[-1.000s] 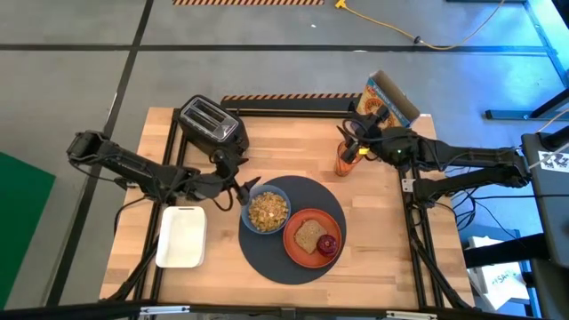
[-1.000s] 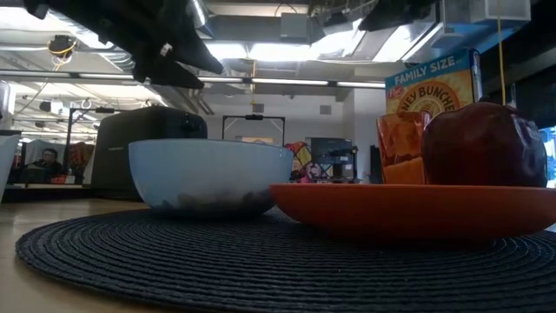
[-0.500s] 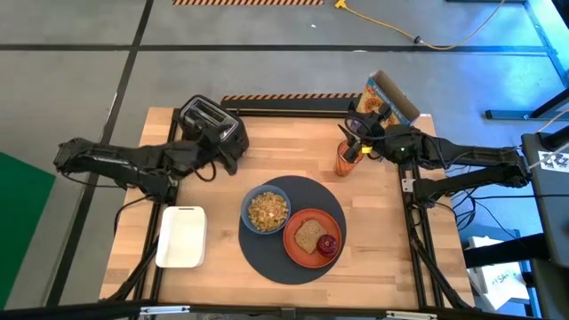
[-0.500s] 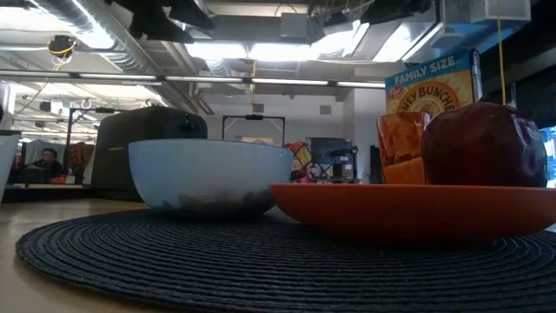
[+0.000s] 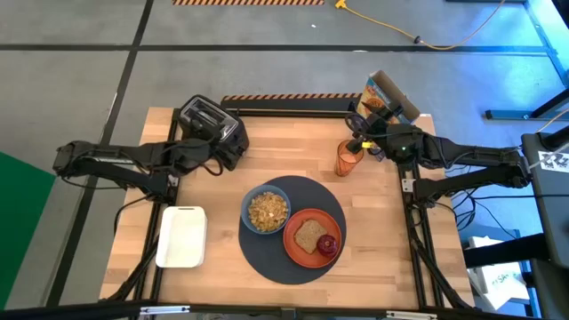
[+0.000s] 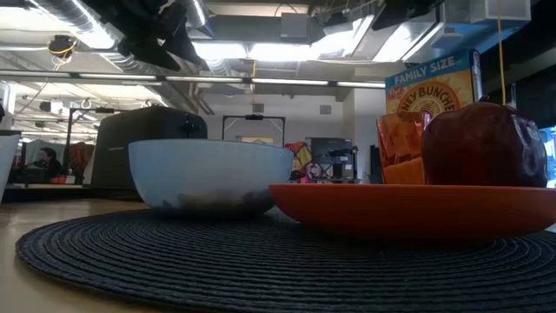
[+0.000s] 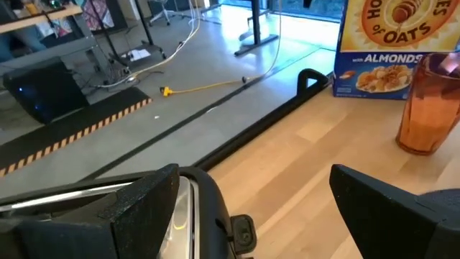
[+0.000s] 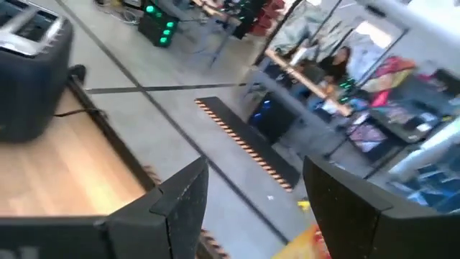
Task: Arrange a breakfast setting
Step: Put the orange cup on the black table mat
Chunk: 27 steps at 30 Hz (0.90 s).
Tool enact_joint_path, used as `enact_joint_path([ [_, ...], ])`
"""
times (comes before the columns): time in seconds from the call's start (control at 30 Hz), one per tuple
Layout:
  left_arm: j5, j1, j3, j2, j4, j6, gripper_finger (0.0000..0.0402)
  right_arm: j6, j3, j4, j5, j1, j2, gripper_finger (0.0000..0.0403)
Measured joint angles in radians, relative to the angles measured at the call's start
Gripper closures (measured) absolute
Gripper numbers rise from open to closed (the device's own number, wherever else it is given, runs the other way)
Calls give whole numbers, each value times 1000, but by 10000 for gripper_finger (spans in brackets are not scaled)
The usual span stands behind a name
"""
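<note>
Two arms are in my high view; my left gripper (image 5: 216,162) sits by the toaster (image 5: 212,124) at the worktop's (image 5: 293,120) back left corner, fingers (image 7: 144,198) spread and holding nothing, with the toaster's chrome top right under them in the left wrist view; my right gripper (image 5: 360,142) hovers at the back right, just beside the cup (image 5: 347,158), fingers (image 8: 183,194) parted and empty as far as the right wrist view shows.

On the mat (image 5: 293,262), near the middle front of the worktop, I see the bowl (image 5: 266,210) filled with cereal and, touching it to its right, the plate (image 5: 313,236); on the plate lie the toast (image 5: 308,236) and, just beside it toward the front right, the fruit (image 5: 328,244). The cup stands upright on bare wood behind the mat, apart from it. A white tray (image 5: 181,236) rests at the front left, well apart from the mat.

Behind the cup stands a cereal box (image 5: 388,98); from the low view I read "FAMILY SIZE" and part of "HONEY BUNCHES" on it; from the left wrist view I read "OATS" and "with ALMONDS" above a pictured bowl of cereal, with the cup just in front of the box. At table level the bowl (image 6: 210,176) looks pale blue, the plate's rim (image 6: 408,209) overlaps the mat's weave (image 6: 261,265), and the fruit (image 6: 483,144) sits high on the plate with the cup (image 6: 401,148) behind it.
</note>
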Motion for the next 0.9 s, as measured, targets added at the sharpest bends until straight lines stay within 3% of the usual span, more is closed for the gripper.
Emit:
enact_joint_path([
  [0.47,0,-18,-52,26,4,-30,45,327,-1,-343,-473,0,5,181],
  [0.9,81,-18,-53,54,68,-18,45,403,-1,-408,-577,-73,153,181],
])
